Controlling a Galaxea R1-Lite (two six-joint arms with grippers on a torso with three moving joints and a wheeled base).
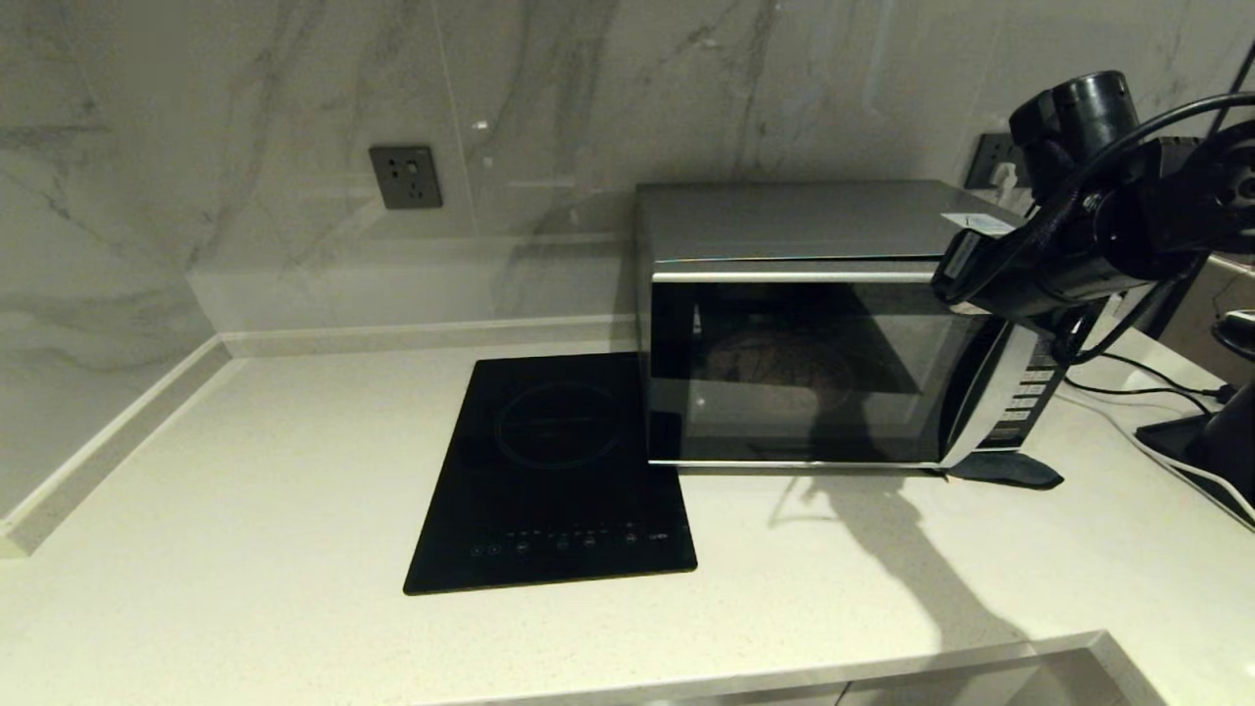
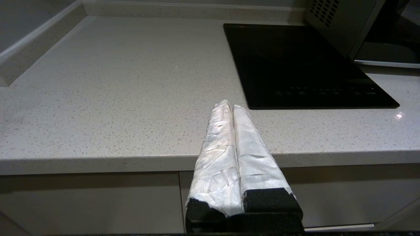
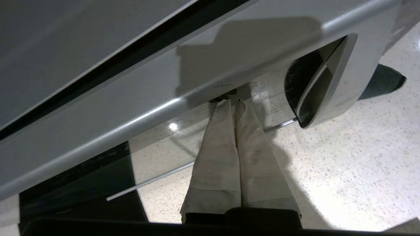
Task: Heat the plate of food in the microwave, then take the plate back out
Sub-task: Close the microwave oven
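The silver microwave (image 1: 814, 226) stands at the back right of the counter with its dark glass door slightly ajar. Behind the glass I make out only a dim round brownish shape (image 1: 779, 371); whether it is the plate of food I cannot tell. My right gripper (image 1: 949, 282) is shut and empty at the door's upper right corner. In the right wrist view its tips (image 3: 231, 102) rest against the glass just under the door's silver top band (image 3: 131, 108), beside the upper end of the curved handle (image 3: 341, 75). My left gripper (image 2: 229, 104) is shut and empty, parked low before the counter's front edge.
A flat black induction hob (image 1: 554, 471) lies in the counter left of the microwave. A wall socket (image 1: 405, 176) sits on the marble backsplash. Black cables (image 1: 1157, 387) and a dark stand (image 1: 1206, 441) are at the far right. A dark pad (image 1: 1010, 471) lies under the microwave's front right corner.
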